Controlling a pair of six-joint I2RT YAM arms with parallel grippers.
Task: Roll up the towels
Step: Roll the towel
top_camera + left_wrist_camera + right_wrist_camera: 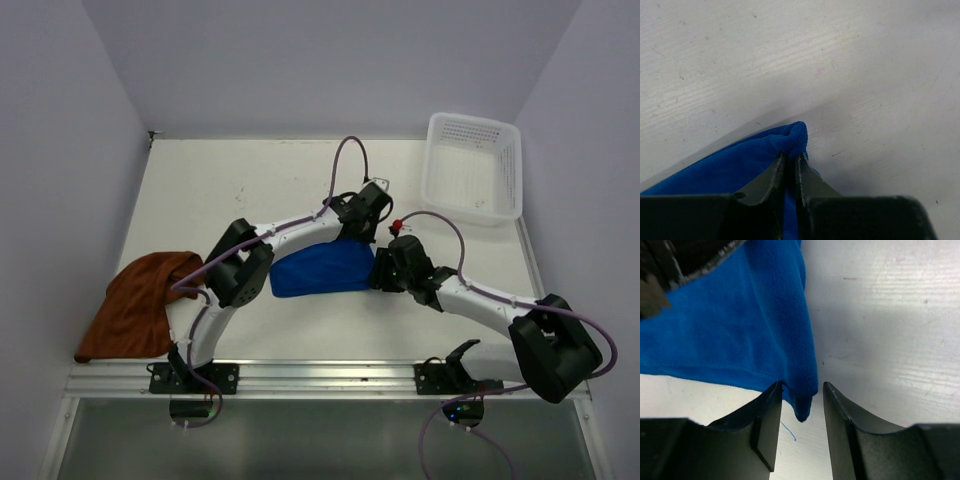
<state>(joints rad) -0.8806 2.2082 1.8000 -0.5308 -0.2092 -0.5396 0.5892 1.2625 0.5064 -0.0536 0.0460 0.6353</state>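
Observation:
A royal blue towel lies folded on the white table between the two arms. My left gripper is at its far right corner, shut on a pinch of the blue cloth. My right gripper is at the near right corner. Its jaws stand open, with the towel's corner tip lying loose between the fingers and a gap on the right side. A rust-brown towel lies crumpled at the table's left edge, partly under the left arm's elbow.
A white perforated basket stands at the back right corner. A metal rail runs along the near edge with both arm bases on it. Walls close in the left, back and right sides. A loose blue thread lies on the table.

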